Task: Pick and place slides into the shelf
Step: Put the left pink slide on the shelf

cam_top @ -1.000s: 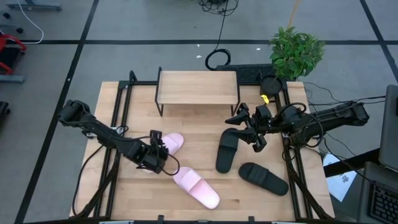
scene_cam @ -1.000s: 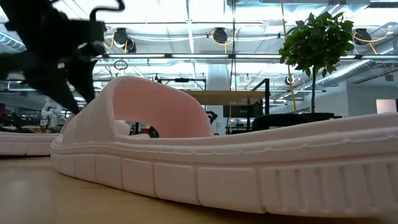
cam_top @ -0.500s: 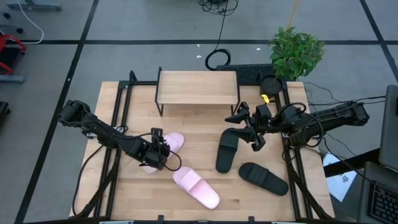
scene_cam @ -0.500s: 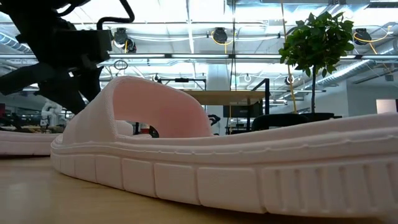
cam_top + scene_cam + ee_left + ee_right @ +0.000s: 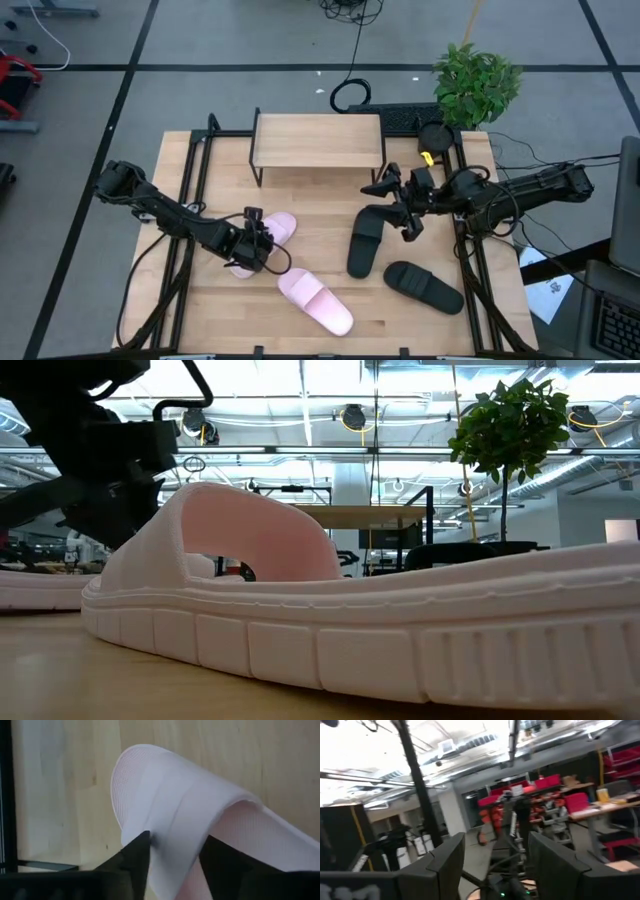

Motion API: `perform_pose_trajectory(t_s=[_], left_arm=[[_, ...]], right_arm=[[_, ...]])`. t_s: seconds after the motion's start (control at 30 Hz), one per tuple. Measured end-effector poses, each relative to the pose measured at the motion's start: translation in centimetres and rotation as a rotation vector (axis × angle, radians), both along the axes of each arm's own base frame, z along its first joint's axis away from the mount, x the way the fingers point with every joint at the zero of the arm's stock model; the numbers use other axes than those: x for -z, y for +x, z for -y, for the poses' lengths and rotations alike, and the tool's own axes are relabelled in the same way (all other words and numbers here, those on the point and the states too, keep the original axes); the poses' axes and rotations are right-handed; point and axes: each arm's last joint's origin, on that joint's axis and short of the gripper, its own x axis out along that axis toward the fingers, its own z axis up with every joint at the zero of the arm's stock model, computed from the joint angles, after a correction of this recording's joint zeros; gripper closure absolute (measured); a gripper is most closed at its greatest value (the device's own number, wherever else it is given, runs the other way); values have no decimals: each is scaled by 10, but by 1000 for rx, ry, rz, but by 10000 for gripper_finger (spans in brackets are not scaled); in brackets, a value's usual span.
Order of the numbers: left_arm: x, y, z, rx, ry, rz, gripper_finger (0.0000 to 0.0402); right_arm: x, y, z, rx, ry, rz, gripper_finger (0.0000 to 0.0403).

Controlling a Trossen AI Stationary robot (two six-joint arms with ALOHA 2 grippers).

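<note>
A pale pink slide (image 5: 276, 231) lies on the tabletop left of centre. My left gripper (image 5: 256, 247) is down on it, closing on its strap (image 5: 175, 805). The second pink slide (image 5: 316, 301) lies nearer the front edge and fills the low view (image 5: 380, 630). Two black slides (image 5: 364, 242) (image 5: 424, 286) rest on their soles to the right. My right gripper (image 5: 394, 209) hangs open over the far end of the upper black slide and touches nothing. The shelf (image 5: 318, 139) stands at the far edge, its top board bare. My left gripper has the pink slide's strap at one side edge (image 5: 172, 855) between its two fingers (image 5: 136, 862), not yet pinched. One finger is outside the strap; the other stands over the foot opening. The fingers slant down from the table's left. The slide's sole stays on the table.
A potted plant (image 5: 476, 82) and a black keyboard (image 5: 410, 118) sit beyond the table's far right corner. Black rails (image 5: 188, 190) run along both sides of the tabletop. Bare wood shows between the shelf and the slides.
My left gripper has moved a short way right and down onto the pink slide's strap. The slides have stayed where they were.
</note>
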Motion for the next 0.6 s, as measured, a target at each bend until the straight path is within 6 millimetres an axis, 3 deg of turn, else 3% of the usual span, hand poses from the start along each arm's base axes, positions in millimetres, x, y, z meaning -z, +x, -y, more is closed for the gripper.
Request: perform_pose_trajectory(t_s=[0.2, 0.37, 0.47, 0.6], left_arm=[[0, 1, 1, 3, -24, 5, 383], [-3, 2, 2, -58, -62, 24, 396], [-24, 8, 5, -85, -102, 54, 397], [-78, 19, 8, -116, -84, 174, 399]], right_arm=[[1, 0, 1, 47, -7, -7, 193], [0, 0, 1, 48, -9, -4, 193], [0, 0, 2, 50, -2, -5, 193], [0, 0, 4, 55, 5, 2, 193]])
